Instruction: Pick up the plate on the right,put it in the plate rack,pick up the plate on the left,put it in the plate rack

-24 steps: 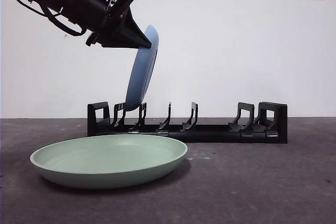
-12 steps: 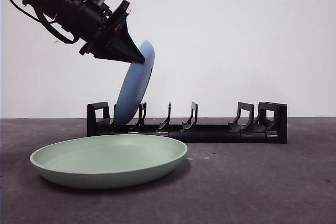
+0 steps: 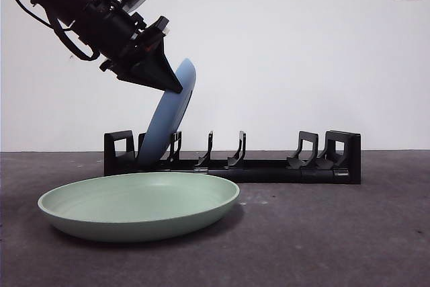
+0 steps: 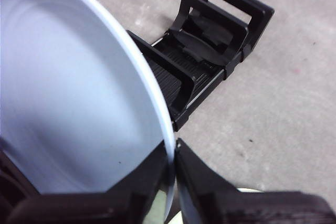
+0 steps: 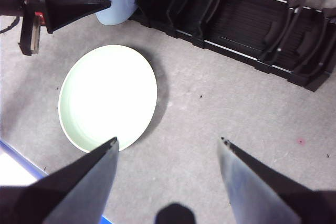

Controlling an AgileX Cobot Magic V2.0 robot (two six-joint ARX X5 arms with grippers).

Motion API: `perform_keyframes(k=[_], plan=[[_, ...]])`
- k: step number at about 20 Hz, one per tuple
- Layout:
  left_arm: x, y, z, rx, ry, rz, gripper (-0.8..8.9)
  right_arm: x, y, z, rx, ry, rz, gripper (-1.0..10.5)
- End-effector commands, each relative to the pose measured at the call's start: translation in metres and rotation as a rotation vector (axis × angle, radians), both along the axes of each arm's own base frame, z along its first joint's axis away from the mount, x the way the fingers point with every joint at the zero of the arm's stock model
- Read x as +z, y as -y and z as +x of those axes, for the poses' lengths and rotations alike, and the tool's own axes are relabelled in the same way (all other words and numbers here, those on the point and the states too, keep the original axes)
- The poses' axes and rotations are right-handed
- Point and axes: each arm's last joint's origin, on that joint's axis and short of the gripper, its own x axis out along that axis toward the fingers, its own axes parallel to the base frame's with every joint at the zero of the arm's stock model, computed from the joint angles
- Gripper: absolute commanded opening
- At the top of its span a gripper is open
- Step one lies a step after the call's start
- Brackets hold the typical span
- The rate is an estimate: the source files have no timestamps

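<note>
Left gripper point(image 3: 171, 85) clamps the blue plate point(image 3: 166, 122) — leaning into the rack point(image 3: 269, 166), unreleased; green plate point(image 3: 138, 203) untouched; right gripper point(image 5: 167, 148) open.

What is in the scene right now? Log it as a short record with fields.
left end effector: clamped on the blue plate's rim
blue plate: tilted, lower edge down among the dividers at one end of the rack
plate rack: black, other slots empty
green plate: flat on the table, in front of the rack
right end effector: open, high above the table, holding nothing
</note>
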Motion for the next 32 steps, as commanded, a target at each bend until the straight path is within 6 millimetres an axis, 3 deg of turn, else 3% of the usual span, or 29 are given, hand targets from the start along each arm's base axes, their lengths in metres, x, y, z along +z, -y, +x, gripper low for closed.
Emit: perform_keyframes(k=[1, 6, 16, 20, 24, 27, 30, 32], plan=[[-0.003, -0.001, 0.002, 0.002, 0.015, 0.028, -0.06, -0.001, 0.0, 0.0, -0.004, -0.009, 0.007, 3.2], [-0.004, -0.001, 0.001, -0.001, 0.001, 0.033, 0.12, -0.001, 0.0, 0.0, -0.004, -0.009, 0.007, 3.2], [-0.005, 0.002, -0.001, -0.007, -0.01, 0.034, 2.62, -0.001, 0.0, -0.001, -0.003, -0.011, 0.007, 3.2], [0.003, 0.0, -0.005, -0.005, -0.003, 0.027, 2.62, -0.001, 0.0, 0.0, -0.004, -0.009, 0.007, 3.2], [0.03, -0.006, -0.02, -0.003, 0.056, 0.002, 2.62, -0.001, 0.0, 0.0, -0.004, -0.009, 0.007, 3.2], [0.061, -0.015, -0.045, -0.01, 0.1, -0.009, 2.62, -0.001, -0.001, 0.001, -0.005, -0.003, 0.01, 3.2], [0.098, -0.025, -0.085, -0.056, 0.21, 0.006, 2.64, -0.007, -0.009, 0.006, 0.004, -0.022, 0.016, 3.2], [0.122, -0.034, -0.118, -0.098, 0.31, 0.015, 3.3, -0.018, -0.023, 0.013, 0.038, -0.062, 0.007, 3.2]])
